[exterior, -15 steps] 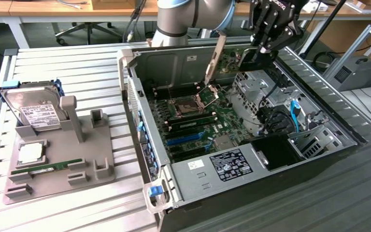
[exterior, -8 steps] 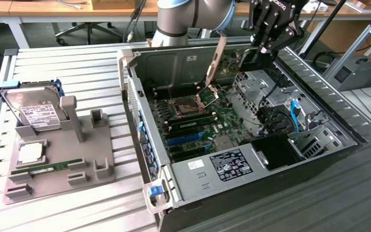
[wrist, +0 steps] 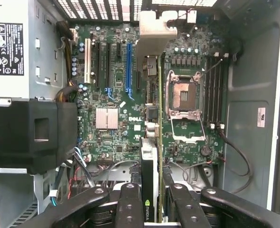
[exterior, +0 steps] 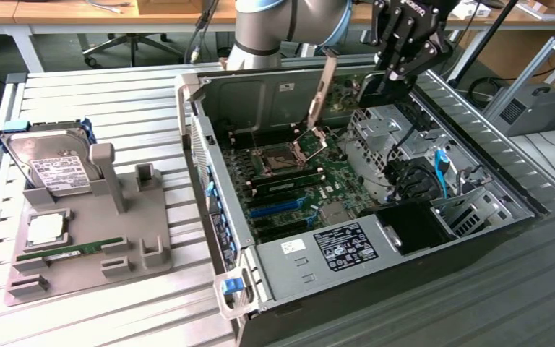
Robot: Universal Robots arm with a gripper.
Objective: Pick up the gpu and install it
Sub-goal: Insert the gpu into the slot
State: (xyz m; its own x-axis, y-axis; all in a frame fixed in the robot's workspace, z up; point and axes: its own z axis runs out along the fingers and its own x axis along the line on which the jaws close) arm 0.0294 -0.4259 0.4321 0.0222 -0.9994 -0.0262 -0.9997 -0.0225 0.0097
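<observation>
My gripper (exterior: 396,69) hangs over the far end of the open computer case (exterior: 509,189), shut on the gpu (exterior: 355,95). The card stands on edge above the motherboard, its long silver bracket (exterior: 322,90) upright at one end. In the wrist view the gpu (wrist: 149,161) is seen edge-on between the two black fingers (wrist: 129,204), with its bracket (wrist: 152,33) at the far end. It hovers beside the CPU socket (wrist: 183,95). The blue expansion slot (wrist: 128,66) lies a little to one side of the card's edge, with nothing in it.
A grey holder (exterior: 152,217) on the slatted table at the exterior view's left carries a hard drive (exterior: 51,163), a CPU (exterior: 46,228) and a RAM stick (exterior: 70,251). Inside the case sit the power supply (exterior: 340,246), a black shroud (wrist: 31,133) and loose cables (wrist: 235,152).
</observation>
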